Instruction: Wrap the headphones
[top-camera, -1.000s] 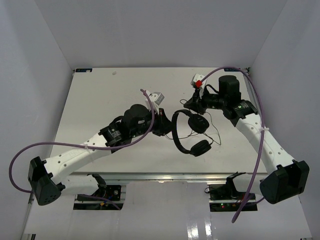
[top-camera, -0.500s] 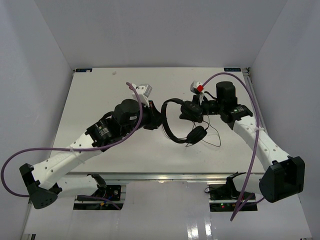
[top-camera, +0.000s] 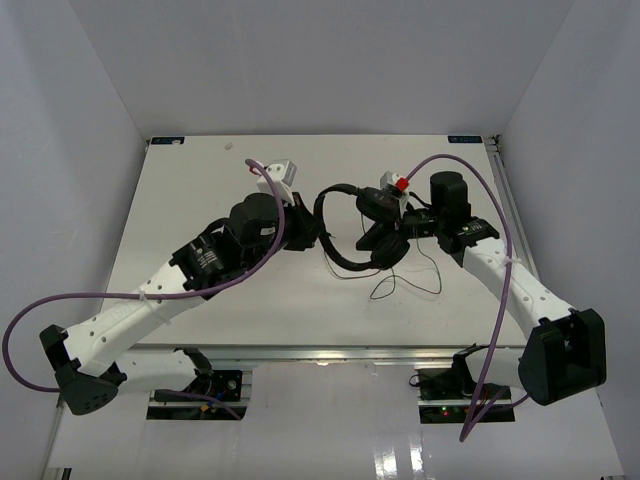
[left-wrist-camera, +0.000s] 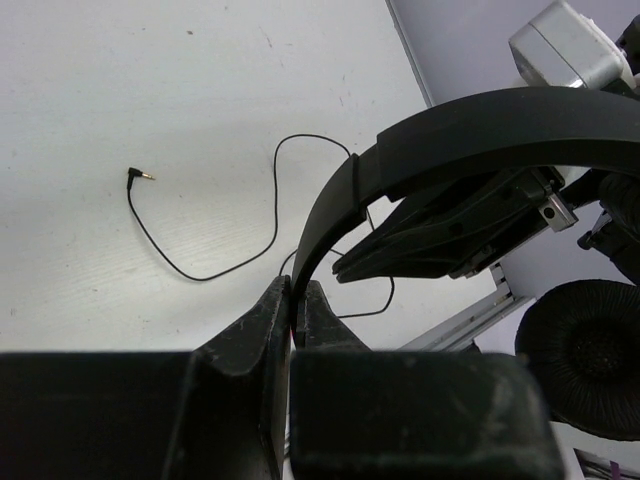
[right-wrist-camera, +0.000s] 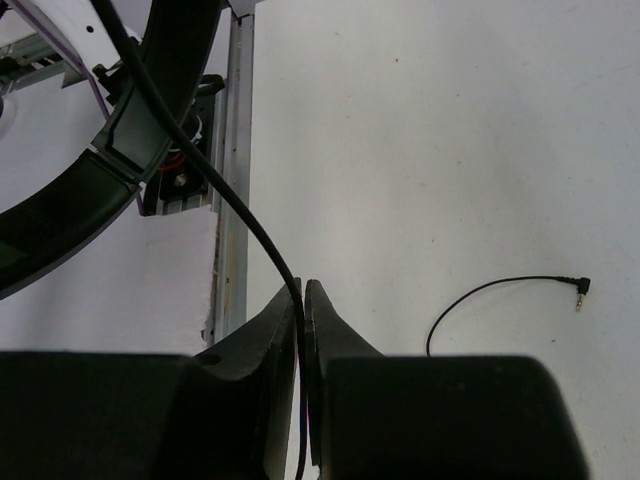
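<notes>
Both grippers are holding the headphones (top-camera: 390, 248), which are hanging above the middle of the table (top-camera: 200, 180) between the two arms. The left gripper (left-wrist-camera: 297, 305) is pinching the thin headband (left-wrist-camera: 470, 125) with its jaws nearly together, one earcup (left-wrist-camera: 590, 340) showing off to the side, while the right gripper (right-wrist-camera: 302, 300) is clamping narrowly on the cord (right-wrist-camera: 190, 150). The cord's loose end is lying in loops on the table, the plug (right-wrist-camera: 581, 289) resting flat on the surface.
</notes>
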